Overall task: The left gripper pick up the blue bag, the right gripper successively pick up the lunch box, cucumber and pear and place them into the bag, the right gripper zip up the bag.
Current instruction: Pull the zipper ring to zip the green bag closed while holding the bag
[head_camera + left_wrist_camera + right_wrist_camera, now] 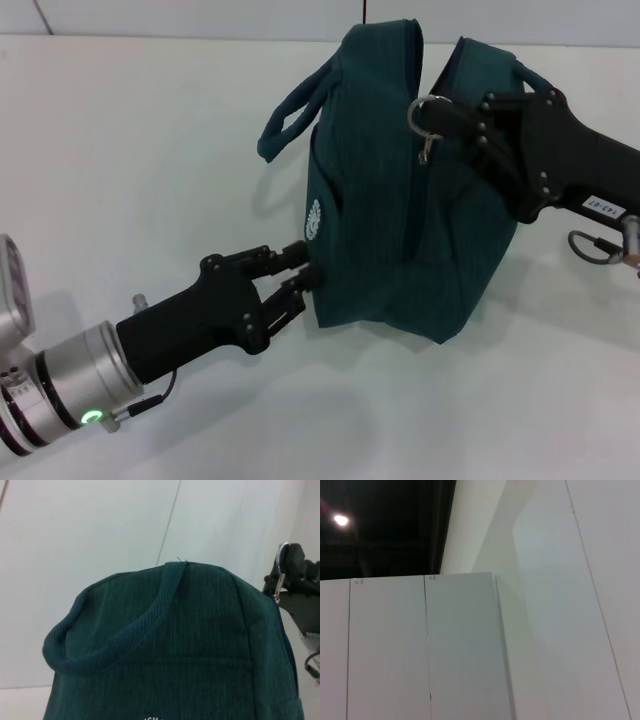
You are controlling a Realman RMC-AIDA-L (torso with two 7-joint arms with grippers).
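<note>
White table [120, 150]: bag [400, 200] between hands.

Bare table [150, 180] left of bag [400, 200]

My head camera looks forward and down from above, taking in the whole bag [400, 190] on the white table [120, 180] with both my arms reaching to it. My left wrist camera sits very near the bag [170, 650] — its fabric and carry strap [115, 640] fill the lower picture — so these two views share it. My right wrist camera faces away, up at white wall panels [420, 650].
</note>
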